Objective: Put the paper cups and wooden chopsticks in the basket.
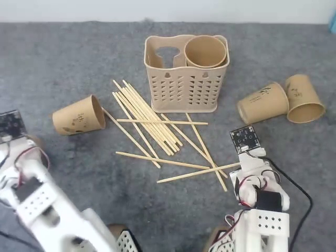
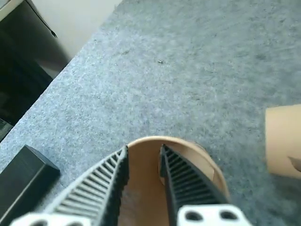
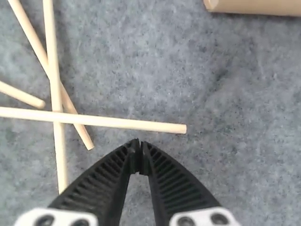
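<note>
Folded low in the lower left of the high view: left arm [image 1: 37, 205], wrist board up against the left edge. Folded likewise at lower right: right arm [image 1: 260, 199], wrist aimed up-frame at the lower right fringe of the scattered wooden chopsticks [image 1: 149, 118].

Open grey felt [image 1: 68, 58] across the upper left. A bare lane too between the chopsticks and the right side, with a tipped cup [image 1: 262, 102] and a second tipped cup [image 1: 304, 98] touching there. Beige basket [image 1: 184, 89] upright at top centre, just beyond the chopsticks, with an upright cup [image 1: 206, 51] in its right compartment. At left, a side-lying cup [image 1: 79, 115], mouth toward the chopsticks.

Left gripper [image 2: 143, 153]: parted by a narrow gap, hanging over the mouth of a paper cup [image 2: 197, 160], rim right at the tips. Impossible to tell whether touching it.

Right gripper [image 3: 140, 147]: closed tip to tip, nothing between, just above bare felt, near the blunt end of one chopstick [image 3: 94, 120].
</note>
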Robot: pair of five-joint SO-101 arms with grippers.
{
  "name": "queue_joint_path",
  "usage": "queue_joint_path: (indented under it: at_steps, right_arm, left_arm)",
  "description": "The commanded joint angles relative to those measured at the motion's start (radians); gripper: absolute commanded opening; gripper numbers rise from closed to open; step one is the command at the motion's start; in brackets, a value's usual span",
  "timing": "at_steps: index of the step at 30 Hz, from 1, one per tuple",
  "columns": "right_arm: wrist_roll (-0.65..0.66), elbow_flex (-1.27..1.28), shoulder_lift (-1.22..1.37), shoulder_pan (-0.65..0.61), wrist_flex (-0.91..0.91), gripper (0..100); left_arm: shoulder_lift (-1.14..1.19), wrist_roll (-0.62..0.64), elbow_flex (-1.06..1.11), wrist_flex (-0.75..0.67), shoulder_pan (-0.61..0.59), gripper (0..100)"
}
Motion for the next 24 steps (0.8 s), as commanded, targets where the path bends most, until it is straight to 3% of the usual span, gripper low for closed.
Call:
queue_joint_path:
  at_steps: [1,4,8,14,19,24]
  right_arm:
    - [-0.006,-0.003,-0.021,0.012,0.008,0.8]
    - [-0.006,-0.002,-0.021,0.012,0.008,0.8]
    - [-0.006,-0.002,-0.021,0.010,0.005,0.8]
    - [-0.006,0.000,-0.021,0.004,0.002,0.8]
    - [-0.006,0.000,-0.021,0.005,0.002,0.8]
    - [-0.006,0.000,-0.021,0.010,0.002,0.8]
  left_arm:
    - [0.287,-0.009,-0.177,-0.064,-0.037,11]
    - [0.419,-0.008,-0.291,-0.060,-0.071,11]
    - [0.414,-0.008,-0.329,-0.031,-0.104,11]
    - [0.176,-0.008,-0.331,0.207,-0.075,12]
    - [-0.083,-0.008,-0.326,0.422,-0.008,25]
    - [-0.210,-0.043,-0.285,0.465,0.078,31]
